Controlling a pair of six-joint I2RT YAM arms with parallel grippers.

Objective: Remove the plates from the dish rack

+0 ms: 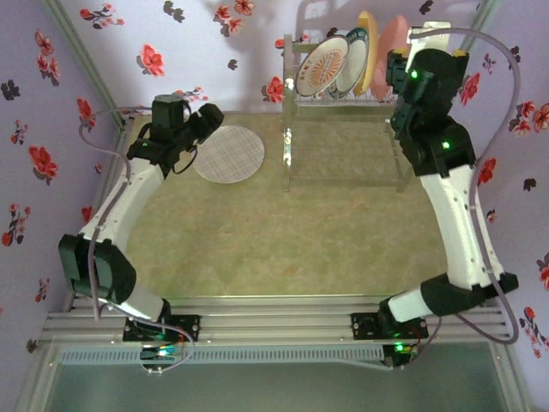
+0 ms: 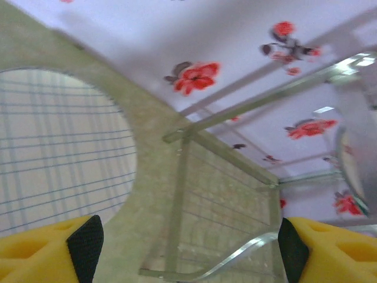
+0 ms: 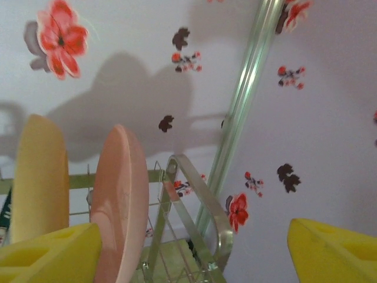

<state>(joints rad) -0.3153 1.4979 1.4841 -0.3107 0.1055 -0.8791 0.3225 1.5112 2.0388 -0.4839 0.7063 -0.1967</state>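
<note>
L grip [image 2: 188,247] open nr checked plate [image 1: 228,154] | R grip [image 3: 194,243] open at pink plate [image 3: 121,200] | both empty

Brightly and evenly lit from overhead, soft and diffuse, with a pale lilac cast off the wall [image 1: 214,77]. In the top view, mildly soft throughout, low in contrast, bowed outward toward the edges; faint grey shadow on the wall left of the rack [image 1: 343,94], dull sheen on the table [image 1: 283,240]. From the left wrist, hazy and smeared: rack legs blurred, white glare on an upper rail [image 2: 324,109], left fingers [image 2: 35,250] out of focus. From the right wrist, sharper; broad soft shadows across the wall behind the pink plate [image 3: 121,200], bright streak down the corner post [image 3: 253,76], right fingers [image 3: 47,253] soft.
</note>
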